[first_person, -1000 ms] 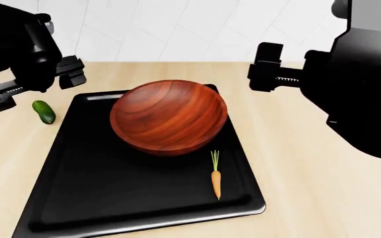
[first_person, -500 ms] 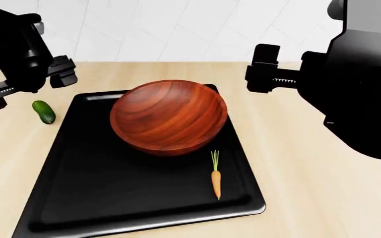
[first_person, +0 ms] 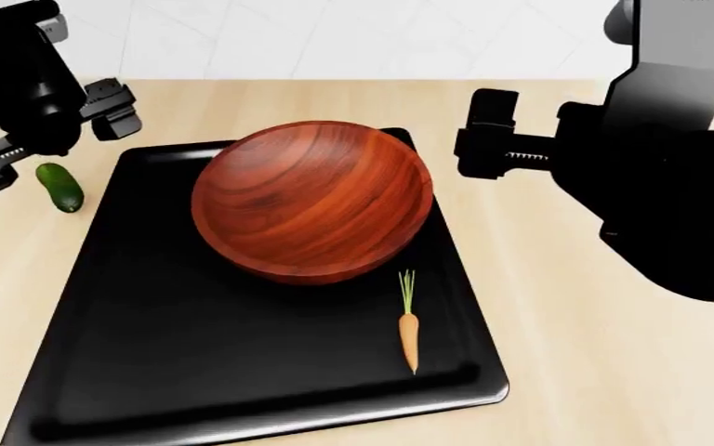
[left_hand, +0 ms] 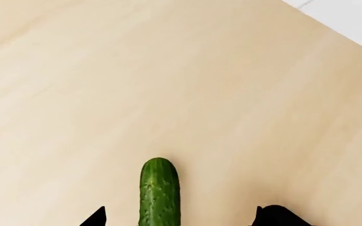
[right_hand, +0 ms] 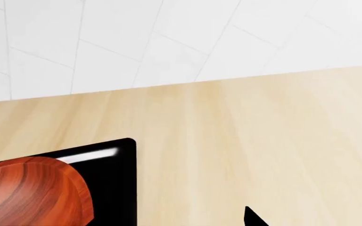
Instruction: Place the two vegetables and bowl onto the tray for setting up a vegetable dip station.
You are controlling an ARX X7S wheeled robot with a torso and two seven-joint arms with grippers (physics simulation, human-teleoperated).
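The reddish-brown wooden bowl (first_person: 313, 200) sits on the far half of the black tray (first_person: 183, 353). The thin orange carrot (first_person: 408, 339) lies on the tray too, near its front right corner. Left of the tray, the short green cucumber (first_person: 59, 186) rests on the counter. My left gripper (first_person: 45, 139) hovers open just above it. In the left wrist view the cucumber (left_hand: 160, 190) lies lengthwise between the two spread fingertips, untouched. My right gripper (first_person: 486, 133) hangs open in the air right of the bowl, holding nothing. The right wrist view shows the bowl (right_hand: 30, 193) and a tray corner (right_hand: 115, 188).
The light wooden counter (first_person: 580, 353) runs around the tray on all sides. A white tiled wall (first_person: 332, 37) closes off the back edge.
My left gripper has shifted left and now hangs over the cucumber. The head view has dipped slightly, so the bowl and tray look closer. The right gripper has barely moved.
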